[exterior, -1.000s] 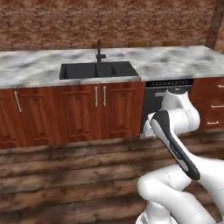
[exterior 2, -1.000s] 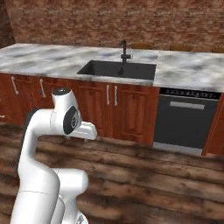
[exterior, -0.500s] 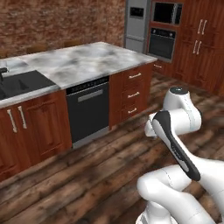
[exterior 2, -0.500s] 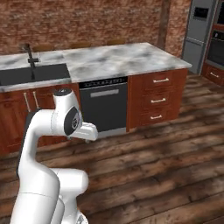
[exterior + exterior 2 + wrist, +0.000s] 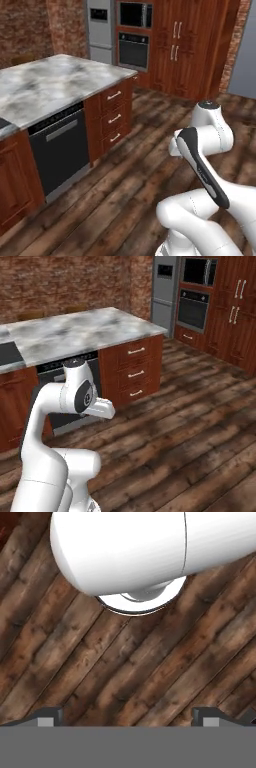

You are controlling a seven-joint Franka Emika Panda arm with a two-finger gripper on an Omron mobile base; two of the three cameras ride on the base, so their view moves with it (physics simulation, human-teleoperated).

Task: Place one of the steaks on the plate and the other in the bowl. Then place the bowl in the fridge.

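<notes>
The base has swung round: a second ago both base views faced the sink and the cupboards under it, and now they look past the end of the marble counter [image 5: 60,82] toward the far wall. The arm has kept its folded pose through the turn.

The fridge [image 5: 101,31] stands at that far wall, just left of the built-in oven [image 5: 133,51], its door closed. It is well apart from the robot, across the wooden floor [image 5: 125,662] beyond the counter's corner. The counter top in view carries no steak, plate or bowl, so where those lie cannot be told from here.

The claw [image 5: 128,718] hangs pointing down at the floor, fingertips [image 5: 47,717] spread wide with nothing between them.

By my reading this is still the travelling stage, before any pick: the base is repositioning, and no steak has been handled. The next move calls for bringing the base to wherever the steaks sit, then unfolding the arm toward one. The fridge comes last, once the bowl is loaded.
</notes>
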